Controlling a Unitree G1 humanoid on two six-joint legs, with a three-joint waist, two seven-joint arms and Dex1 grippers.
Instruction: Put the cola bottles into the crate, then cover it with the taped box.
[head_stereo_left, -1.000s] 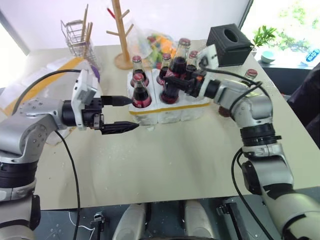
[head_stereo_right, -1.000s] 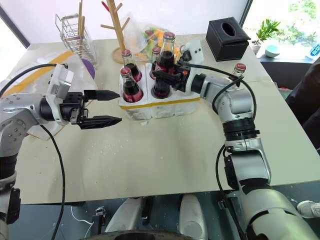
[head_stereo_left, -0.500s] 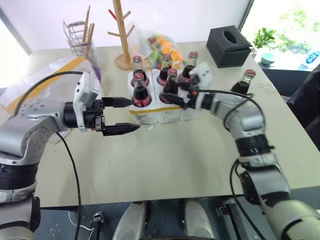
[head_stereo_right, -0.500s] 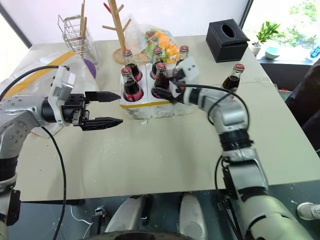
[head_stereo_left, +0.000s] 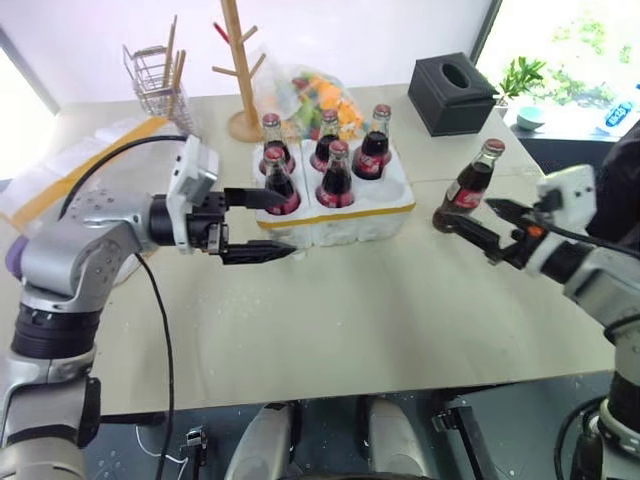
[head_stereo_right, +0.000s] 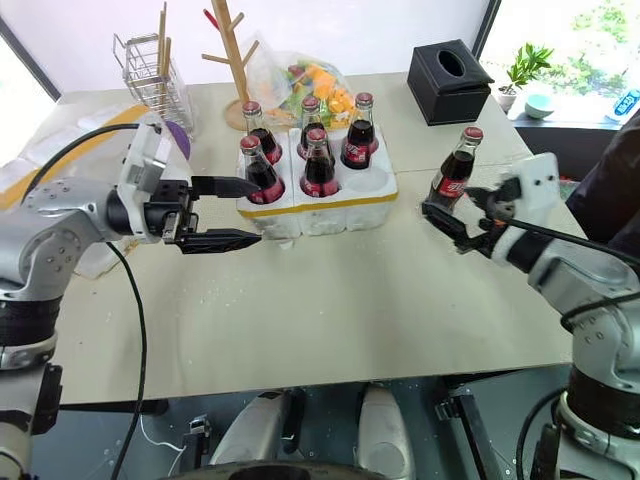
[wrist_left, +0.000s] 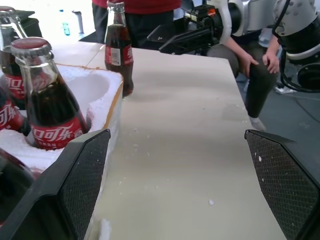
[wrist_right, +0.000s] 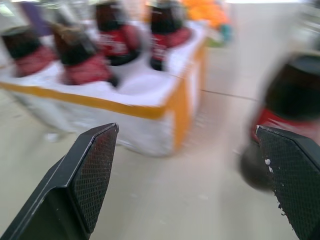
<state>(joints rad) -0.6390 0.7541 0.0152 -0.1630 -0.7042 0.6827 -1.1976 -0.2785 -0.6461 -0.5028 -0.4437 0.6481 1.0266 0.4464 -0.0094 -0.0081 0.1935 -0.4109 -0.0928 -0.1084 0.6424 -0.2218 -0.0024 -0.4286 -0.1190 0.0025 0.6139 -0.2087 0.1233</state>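
The white foam crate (head_stereo_left: 352, 214), with a yellow band, holds five cola bottles (head_stereo_left: 337, 175); its front right hole is empty. A sixth cola bottle (head_stereo_left: 470, 183) stands upright on the table to the crate's right. My right gripper (head_stereo_right: 447, 202) is open and level, close beside that bottle with nothing between its fingers. At the crate's front left corner my left gripper (head_stereo_left: 288, 224) is open too, pointing right and holding nothing. The taped box (head_stereo_left: 85, 150), white with a yellow band, lies at the far left, partly hidden behind my left arm.
A black tissue box (head_stereo_left: 455, 93) sits at the back right. Behind the crate are a wooden mug tree (head_stereo_left: 240, 70), a wire rack (head_stereo_left: 155, 68) and a bag of colourful items (head_stereo_left: 315, 85). A person (wrist_left: 252, 62) sits beyond the table's right edge.
My right gripper set its bottle in the crate's front middle hole, opened, and swung right to the loose bottle. The left gripper edged slightly right, still open.
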